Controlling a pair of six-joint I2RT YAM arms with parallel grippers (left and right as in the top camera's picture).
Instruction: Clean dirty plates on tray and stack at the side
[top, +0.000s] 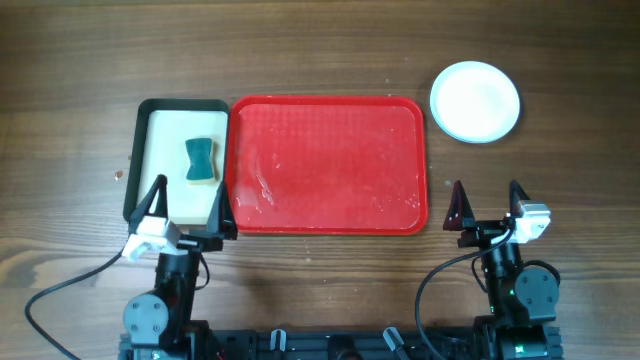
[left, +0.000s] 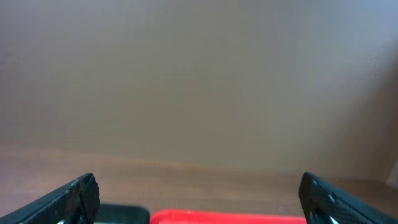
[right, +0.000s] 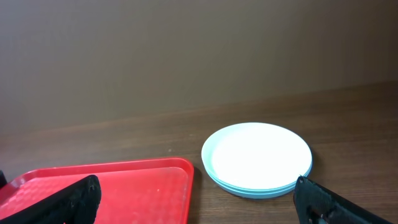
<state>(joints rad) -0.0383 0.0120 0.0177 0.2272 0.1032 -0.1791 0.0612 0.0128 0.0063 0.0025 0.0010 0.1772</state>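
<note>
The plates (top: 475, 101) sit in one stack on the table at the far right, beyond the red tray's (top: 327, 165) right corner; the stack also shows in the right wrist view (right: 257, 158), pale blue rims under a white top. The red tray holds no plates and shows smears. It also shows in the right wrist view (right: 99, 193) and as a red strip in the left wrist view (left: 224, 217). My left gripper (top: 185, 205) is open and empty at the tray's near left corner. My right gripper (top: 487, 205) is open and empty, near the tray's near right corner.
A smaller black-rimmed tray (top: 160, 120) with a cream inside lies against the red tray's left side and holds a teal sponge (top: 201, 160). Cables run from both arm bases at the table's front edge.
</note>
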